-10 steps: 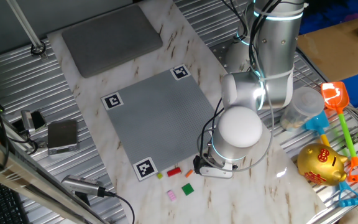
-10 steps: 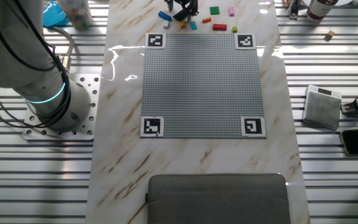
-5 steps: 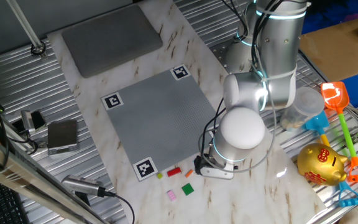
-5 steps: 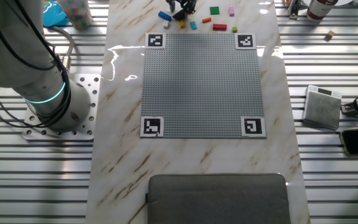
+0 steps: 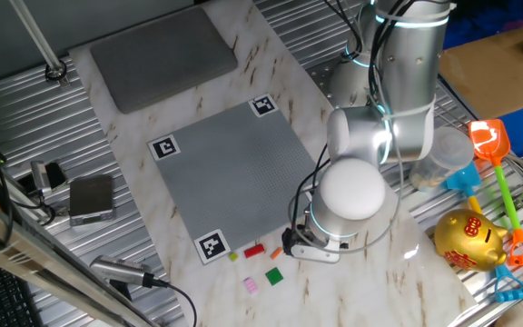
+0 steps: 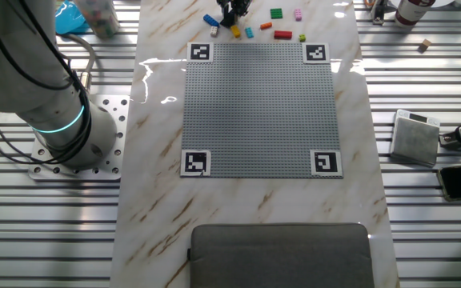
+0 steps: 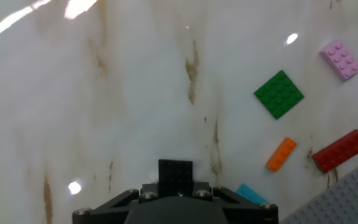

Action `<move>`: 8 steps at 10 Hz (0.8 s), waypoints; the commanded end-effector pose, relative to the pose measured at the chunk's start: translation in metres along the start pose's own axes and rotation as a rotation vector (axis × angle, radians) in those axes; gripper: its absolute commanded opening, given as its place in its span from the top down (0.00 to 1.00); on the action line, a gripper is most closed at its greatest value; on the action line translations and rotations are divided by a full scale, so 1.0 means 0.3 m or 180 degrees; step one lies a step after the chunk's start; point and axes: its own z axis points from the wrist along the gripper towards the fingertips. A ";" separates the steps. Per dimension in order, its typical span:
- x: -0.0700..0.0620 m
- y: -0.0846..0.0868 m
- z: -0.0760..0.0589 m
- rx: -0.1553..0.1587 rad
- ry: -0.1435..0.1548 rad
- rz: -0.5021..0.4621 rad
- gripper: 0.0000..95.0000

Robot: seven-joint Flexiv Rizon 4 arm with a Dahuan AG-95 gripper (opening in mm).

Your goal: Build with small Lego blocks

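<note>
The big grey studded square plate point(image 6: 261, 108) with black-and-white corner markers lies flat in the middle of the white marble-patterned tabletop point(image 6: 158, 200), and a grey padded mat point(image 6: 281, 254) sits beyond its far edge. The loose bricks lie in a scatter on the bare marble just off one edge of the plate.

The black two-finger gripper point(image 7: 176, 190) hangs low over that scatter. In the hand view the small black block right at the fingertips is part of the gripper's own finger, though the contact itself is hidden and I cannot tell for certain whether any brick is held.

By size, the flat green square brick point(image 7: 279, 94) comes first, then the long red brick point(image 7: 340, 151) lying just beside the plate's corner, the pink brick point(image 7: 340, 60), the narrow orange brick point(image 7: 281, 154) and a light-blue brick point(image 7: 251, 193) partly hidden by the gripper.

These pieces are likely very light, rigid and smooth-sided, so they would slide on the polished marble if nudged; the best hold is across two opposite flat side walls, squarely, not on the studs. The yellow and dark-blue bricks lie nearest the fingers and could be bumped.
</note>
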 end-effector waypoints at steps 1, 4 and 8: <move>-0.003 0.000 -0.002 -0.0017 0.0012 0.0018 1.00; -0.018 -0.017 -0.025 -0.0040 0.0012 0.0029 1.00; -0.043 -0.071 -0.064 -0.0072 0.0016 -0.0050 1.00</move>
